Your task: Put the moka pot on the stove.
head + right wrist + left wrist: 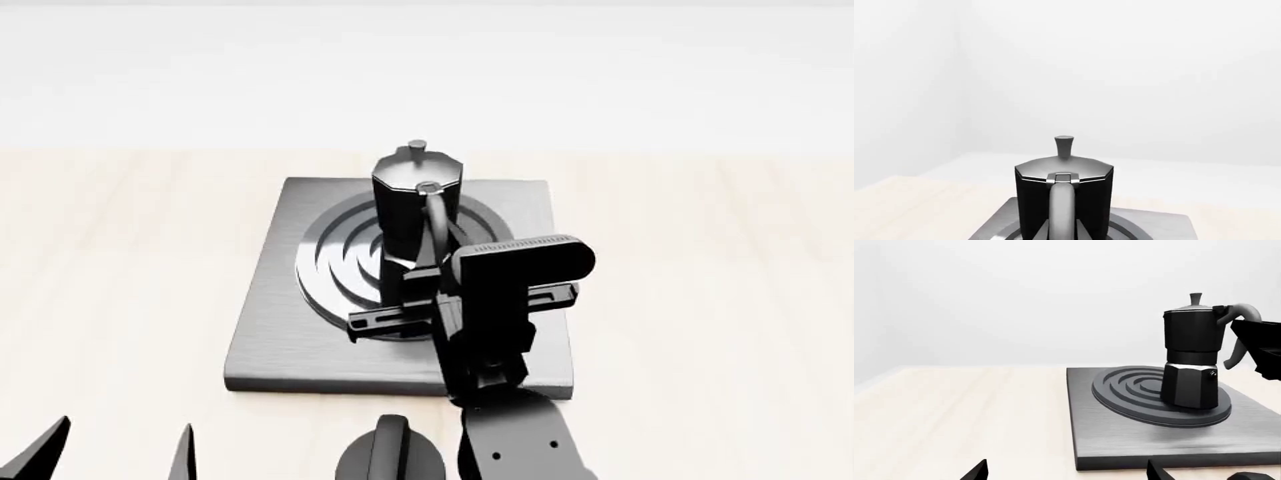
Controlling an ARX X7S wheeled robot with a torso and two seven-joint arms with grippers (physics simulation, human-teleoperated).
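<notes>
The pot (415, 215) is stood upright on the stove (274, 340) burner. Whether the right tool (424, 272) grips its handle cannot be told; a sideways withdrawal could topple it.

You see a moka pot (1192, 365) of matt black faceted body with a thin silvery waist band, black lid and knob; stove (274, 340) of brushed grey metal, its raised ring burner darker and matt; bench (954, 415) of pale, smooth wood grain
</notes>
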